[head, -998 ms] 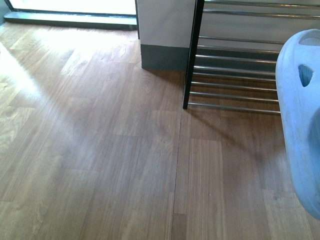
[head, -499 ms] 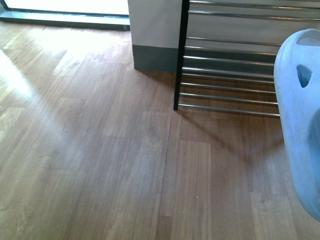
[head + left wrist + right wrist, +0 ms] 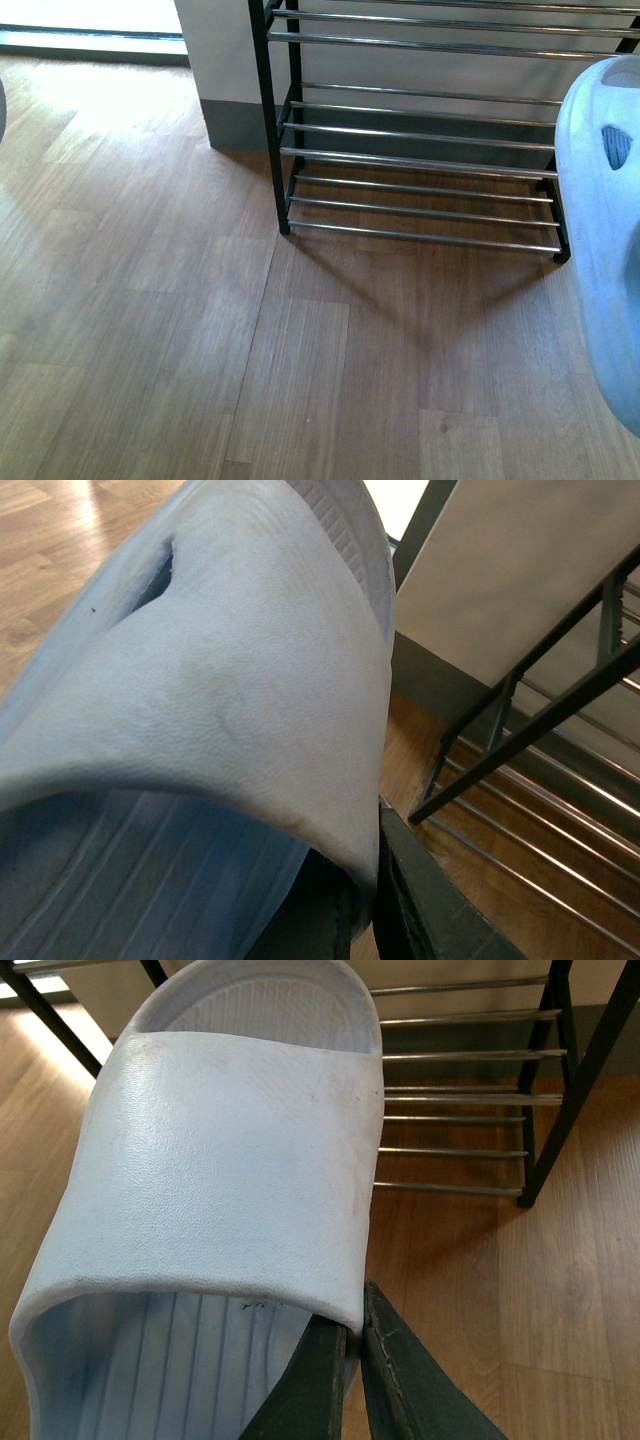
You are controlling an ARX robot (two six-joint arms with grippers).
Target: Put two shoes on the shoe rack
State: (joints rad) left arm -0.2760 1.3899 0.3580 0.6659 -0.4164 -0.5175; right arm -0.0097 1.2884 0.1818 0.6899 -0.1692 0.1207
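My right gripper (image 3: 355, 1345) is shut on the strap edge of a pale blue slide (image 3: 230, 1170), held above the floor. That slide shows at the right edge of the front view (image 3: 605, 230), strap side outward. My left gripper (image 3: 362, 895) is shut on the strap of another pale blue slide (image 3: 210, 710), which fills most of the left wrist view. The shoe rack (image 3: 420, 130), with a black frame and chrome rods, stands ahead against the wall; the shelves I can see hold nothing. It also shows in the right wrist view (image 3: 460, 1090) and the left wrist view (image 3: 540, 740).
Wooden plank floor (image 3: 200, 330) spreads in front of the rack. A white wall with a grey skirting (image 3: 230, 120) stands left of the rack. Bright light falls through a doorway (image 3: 90, 20) at the far left.
The rack has shifted left and nearer the middle of the front view, and both its end frames now show. The slide stays at the right edge.
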